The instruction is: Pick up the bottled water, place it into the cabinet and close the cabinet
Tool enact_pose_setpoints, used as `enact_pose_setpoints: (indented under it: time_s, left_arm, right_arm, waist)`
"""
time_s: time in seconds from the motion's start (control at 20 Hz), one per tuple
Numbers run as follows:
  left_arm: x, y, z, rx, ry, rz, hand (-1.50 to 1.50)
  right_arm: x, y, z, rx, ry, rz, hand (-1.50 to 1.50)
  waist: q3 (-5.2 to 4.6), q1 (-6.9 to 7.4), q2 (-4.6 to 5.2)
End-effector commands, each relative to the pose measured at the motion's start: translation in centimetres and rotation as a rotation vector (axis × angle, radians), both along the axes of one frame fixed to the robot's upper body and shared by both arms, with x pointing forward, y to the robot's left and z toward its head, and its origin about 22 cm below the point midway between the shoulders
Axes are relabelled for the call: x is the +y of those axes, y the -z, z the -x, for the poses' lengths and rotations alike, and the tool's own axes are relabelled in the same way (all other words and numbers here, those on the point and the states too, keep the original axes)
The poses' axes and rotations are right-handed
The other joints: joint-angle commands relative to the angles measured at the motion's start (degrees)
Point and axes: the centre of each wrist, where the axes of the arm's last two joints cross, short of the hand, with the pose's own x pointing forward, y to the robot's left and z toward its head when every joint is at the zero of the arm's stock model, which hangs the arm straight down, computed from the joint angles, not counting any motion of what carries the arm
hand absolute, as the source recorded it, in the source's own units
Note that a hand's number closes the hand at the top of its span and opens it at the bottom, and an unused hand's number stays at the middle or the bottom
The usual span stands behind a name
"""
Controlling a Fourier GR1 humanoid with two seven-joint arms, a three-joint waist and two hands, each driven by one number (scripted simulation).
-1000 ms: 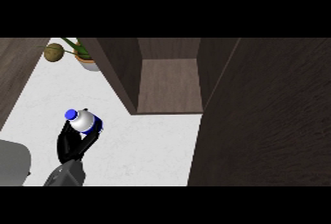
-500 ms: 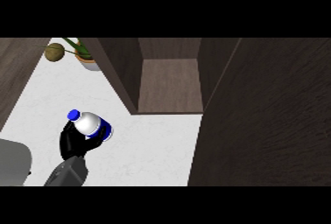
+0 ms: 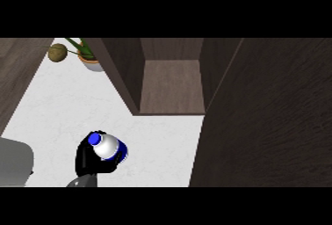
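Note:
The water bottle [image 3: 108, 146] is whitish with a blue cap and a blue label. It sits tilted in my left hand [image 3: 86, 159], whose black fingers curl round its lower part, over the white counter [image 3: 71, 110] at the lower left. The cabinet [image 3: 172, 85] stands open beyond it to the upper right, its brown shelf bare. Its dark door [image 3: 266, 118] swings out and fills the right side of the view. My right hand does not show.
A potted plant [image 3: 90, 60] and a round brownish object [image 3: 57, 52] stand at the counter's far left corner. A grey appliance [image 3: 13, 163] sits at the lower left edge. A dark wooden panel [image 3: 16, 66] borders the counter on the left.
My left hand has carried the bottle toward the view's lower edge and slightly right. The bottle now looks larger and more tilted.

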Motion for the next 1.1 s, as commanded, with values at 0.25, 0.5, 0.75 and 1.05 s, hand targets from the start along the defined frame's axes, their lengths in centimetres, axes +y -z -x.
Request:
enact_pose_setpoints:
  time_s: [0.25, 0.5, 0.75, 1.05]
  left_arm:
    - [-1.9, -3.8, 1.9, -0.028, 0.089, -0.019, 1.50]
    - [-4.4, -6.8, 2.1, -0.042, 0.118, 0.078, 1.50]
    - [-7.0, -11.5, 0.8, -0.063, 0.140, 0.063, 1.50]
    - [-7.9, -14.2, 0.7, -0.093, 0.137, 0.003, 1.50]
  right_arm:
    - [-0.5, -1.9, 1.1, -0.047, 0.017, 0.011, -1.50]
    - [-0.5, -1.9, 1.7, -0.067, 0.020, 0.011, -1.50]
    - [-0.8, -1.8, 1.1, -0.063, 0.012, 0.000, -1.50]
    - [-1.2, -2.3, 1.1, -0.059, -0.005, 0.025, -1.50]
  waist:
    - [-0.02, 0.66, 0.06]
    - [-0.05, 0.14, 0.01]
    - [-0.02, 0.08, 0.18]
    - [-0.06, 0.07, 0.32]
